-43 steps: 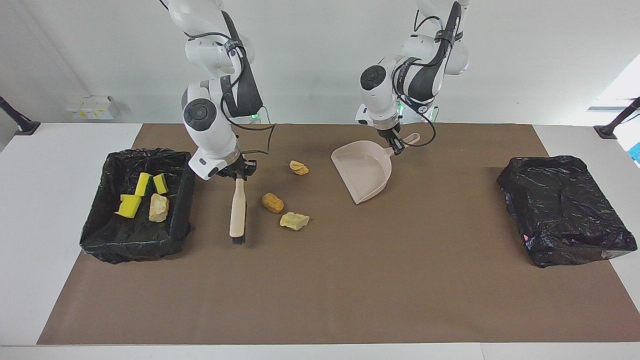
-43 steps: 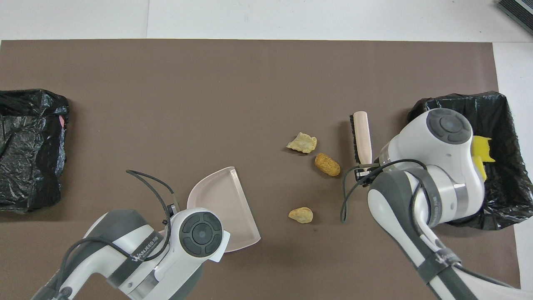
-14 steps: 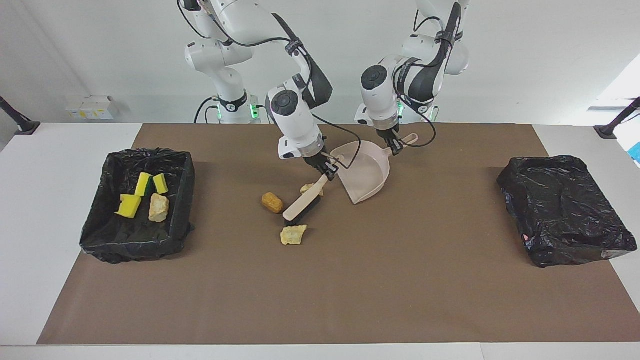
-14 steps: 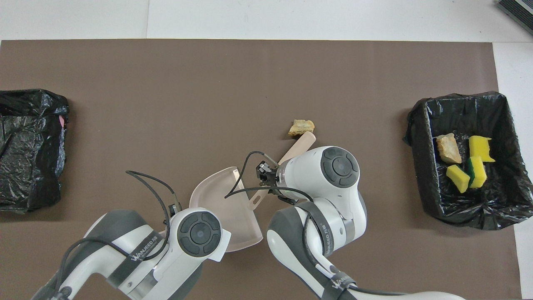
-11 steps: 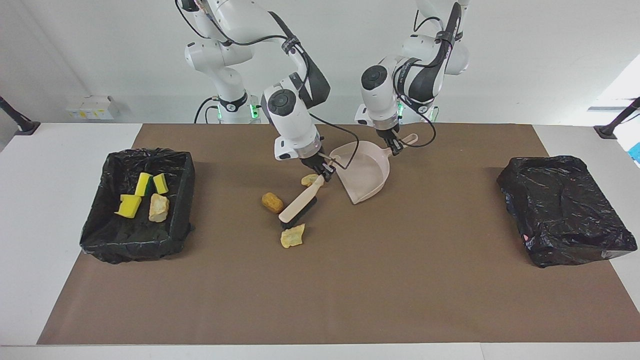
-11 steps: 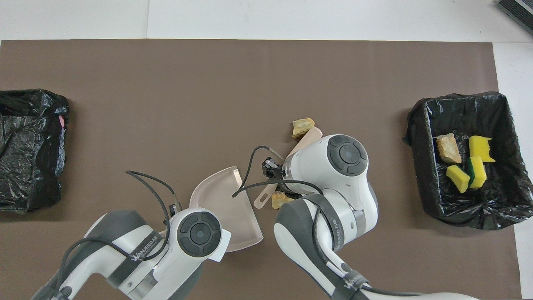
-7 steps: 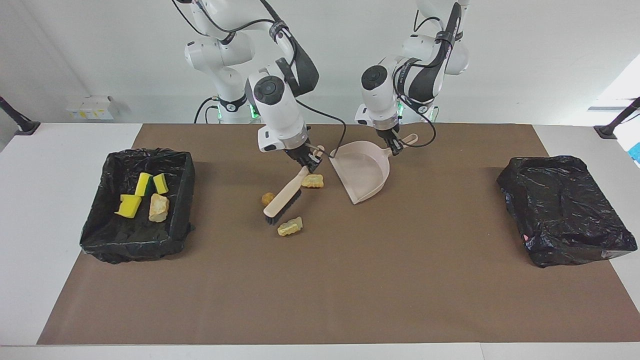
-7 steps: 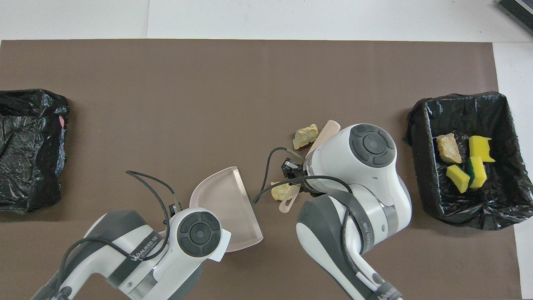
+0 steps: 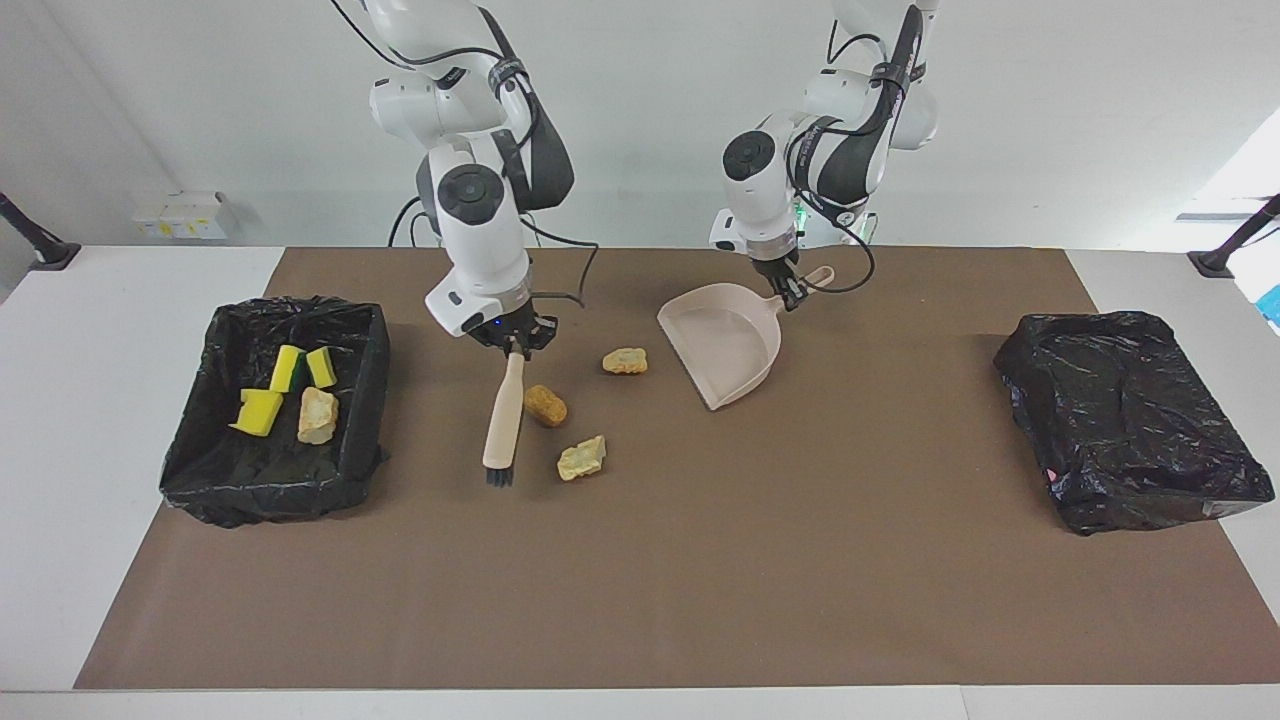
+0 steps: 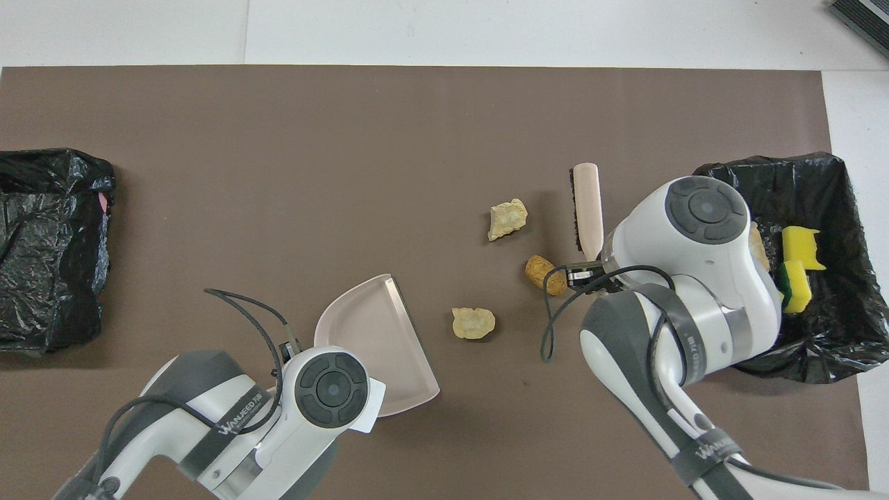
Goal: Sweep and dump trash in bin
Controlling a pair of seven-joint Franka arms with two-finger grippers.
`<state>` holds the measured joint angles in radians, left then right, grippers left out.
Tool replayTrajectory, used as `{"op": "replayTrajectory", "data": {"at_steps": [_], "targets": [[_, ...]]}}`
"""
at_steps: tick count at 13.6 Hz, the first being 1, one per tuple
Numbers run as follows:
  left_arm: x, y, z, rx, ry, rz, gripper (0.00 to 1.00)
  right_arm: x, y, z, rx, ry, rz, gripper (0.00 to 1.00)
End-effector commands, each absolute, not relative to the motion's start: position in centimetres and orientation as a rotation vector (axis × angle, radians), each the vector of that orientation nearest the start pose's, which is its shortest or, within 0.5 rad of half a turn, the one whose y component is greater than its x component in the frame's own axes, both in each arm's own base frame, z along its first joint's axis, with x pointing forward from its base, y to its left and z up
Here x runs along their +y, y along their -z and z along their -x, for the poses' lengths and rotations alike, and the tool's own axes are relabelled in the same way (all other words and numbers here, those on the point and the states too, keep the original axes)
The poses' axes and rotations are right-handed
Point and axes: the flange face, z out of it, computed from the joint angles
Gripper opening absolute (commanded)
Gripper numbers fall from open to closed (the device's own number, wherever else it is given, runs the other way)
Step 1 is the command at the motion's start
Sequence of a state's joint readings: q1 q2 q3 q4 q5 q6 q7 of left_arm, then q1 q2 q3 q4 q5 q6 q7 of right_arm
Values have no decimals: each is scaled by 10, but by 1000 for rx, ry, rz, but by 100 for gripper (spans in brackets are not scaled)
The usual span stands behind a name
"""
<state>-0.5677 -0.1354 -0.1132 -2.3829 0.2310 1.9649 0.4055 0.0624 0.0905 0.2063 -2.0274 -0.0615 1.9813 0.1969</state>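
My right gripper (image 9: 516, 346) is shut on the handle of the beige brush (image 9: 503, 412), which points away from the robots, low over the mat; the brush (image 10: 587, 203) has its bristles toward the trash. Three trash lumps lie on the mat: an orange-brown one (image 9: 546, 404) (image 10: 544, 272) right beside the brush, a pale yellow one (image 9: 582, 458) (image 10: 508, 219), and a tan one (image 9: 625, 360) (image 10: 473, 323) near the dustpan's mouth. My left gripper (image 9: 793, 291) is shut on the handle of the beige dustpan (image 9: 725, 340) (image 10: 375, 344), which is empty.
A black-lined bin (image 9: 250, 475) (image 10: 826, 347) at the right arm's end of the table holds yellow sponge pieces (image 9: 260, 410) and a tan lump (image 9: 317, 414). A second black-bagged bin (image 9: 1130, 420) (image 10: 48, 250) stands at the left arm's end.
My right arm has swung the brush away from the dustpan's mouth toward the bin at its end and turned it straight. The tan lump stays near the dustpan. The left arm holds still.
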Motion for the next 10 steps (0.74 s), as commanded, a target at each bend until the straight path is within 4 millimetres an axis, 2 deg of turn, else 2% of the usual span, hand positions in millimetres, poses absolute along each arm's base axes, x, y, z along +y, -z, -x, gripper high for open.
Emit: {"op": "replayTrajectory", "data": {"at_steps": [1, 3, 5, 7, 10], "targets": [[-266, -356, -350, 1581, -347, 2396, 0, 123, -380, -534, -608, -224, 3232, 0], [-265, -356, -349, 1580, -351, 2395, 0, 120, -363, -540, -791, -246, 3229, 0], [-265, -356, -349, 1581, -353, 2394, 0, 128, -345, -543, -924, -269, 3249, 0], [-265, -356, -349, 1581, -351, 2394, 0, 156, -328, -539, -972, -296, 3221, 0], [-265, -356, -349, 1580, -347, 2398, 0, 192, -321, -527, -874, -292, 3223, 0]]}}
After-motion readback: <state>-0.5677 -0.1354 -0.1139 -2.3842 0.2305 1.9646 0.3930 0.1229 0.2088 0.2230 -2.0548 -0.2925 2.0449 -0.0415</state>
